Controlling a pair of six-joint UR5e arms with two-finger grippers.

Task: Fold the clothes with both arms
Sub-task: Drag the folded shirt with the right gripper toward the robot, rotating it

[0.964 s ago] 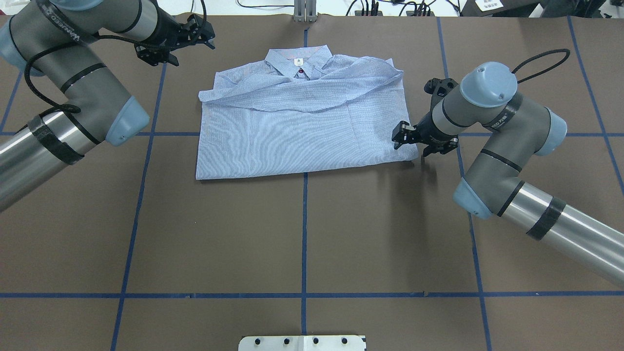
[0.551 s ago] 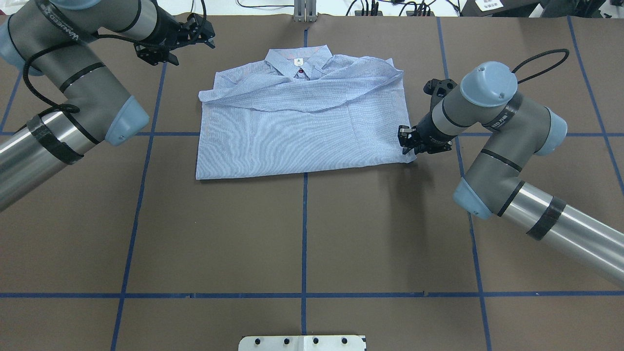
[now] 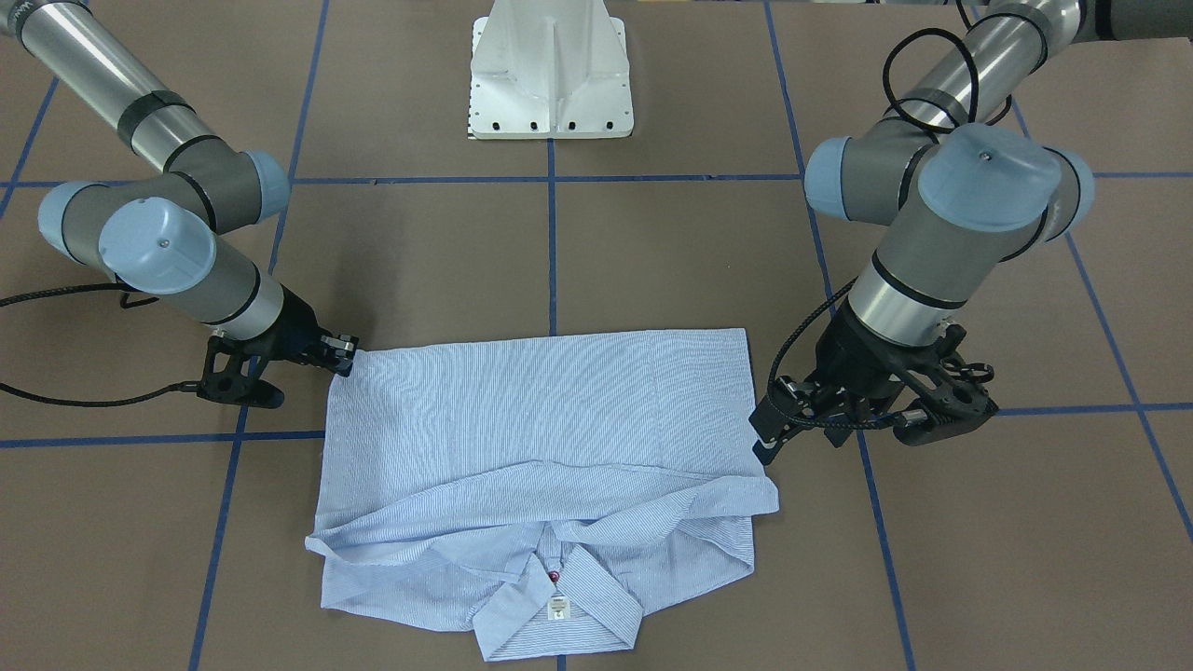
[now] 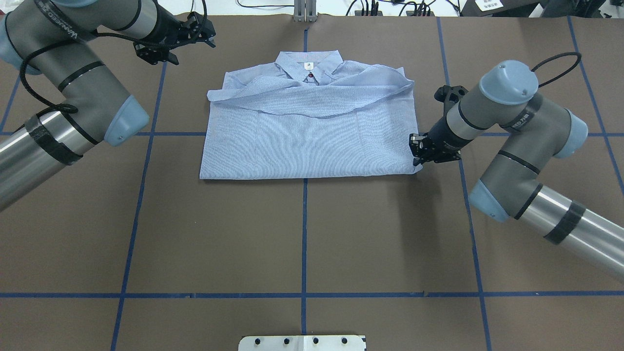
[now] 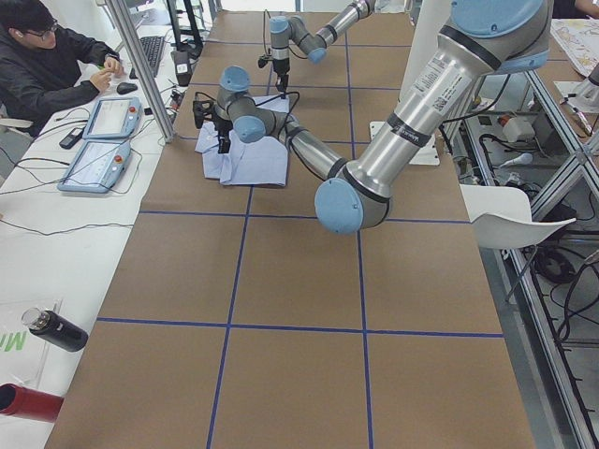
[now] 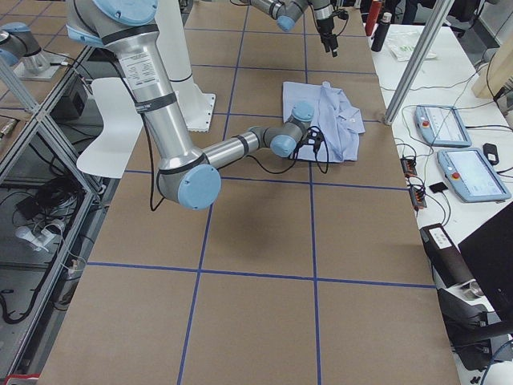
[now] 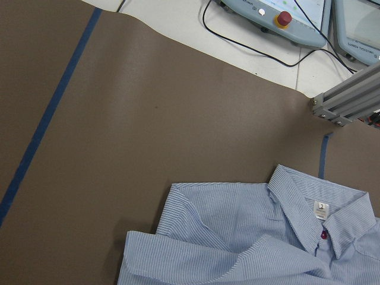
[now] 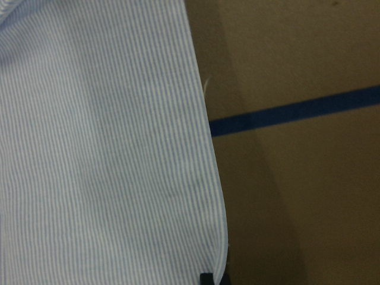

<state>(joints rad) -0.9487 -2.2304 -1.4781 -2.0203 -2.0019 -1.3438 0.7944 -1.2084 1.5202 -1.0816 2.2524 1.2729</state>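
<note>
The clothes are one pinstriped shirt (image 4: 312, 136), lying folded on the brown table with its collar (image 4: 309, 62) on the far side. One sleeve is draped across the chest. My right gripper (image 4: 419, 155) is shut on the shirt's near right corner, low on the table. That same gripper (image 3: 343, 356) shows at the front-facing view's left. The right wrist view shows the fabric edge (image 8: 202, 148) and one black fingertip (image 8: 206, 278). My left gripper (image 4: 207, 38) hovers open beyond the shirt's far left corner, holding nothing. In the left wrist view the collar label (image 7: 320, 209) shows.
Blue tape lines (image 4: 304, 234) grid the table. The white pedestal base (image 3: 550, 75) stands in front of the shirt. An aluminium post (image 4: 304, 9), cables and teach pendants (image 7: 279, 18) line the far edge. A seated person (image 5: 47, 56) and bottles (image 5: 56, 332) are at the side bench.
My right gripper closed on the shirt's near right corner and drew back to the right. The whole shirt slid a little to the right with it. The left arm barely moved.
</note>
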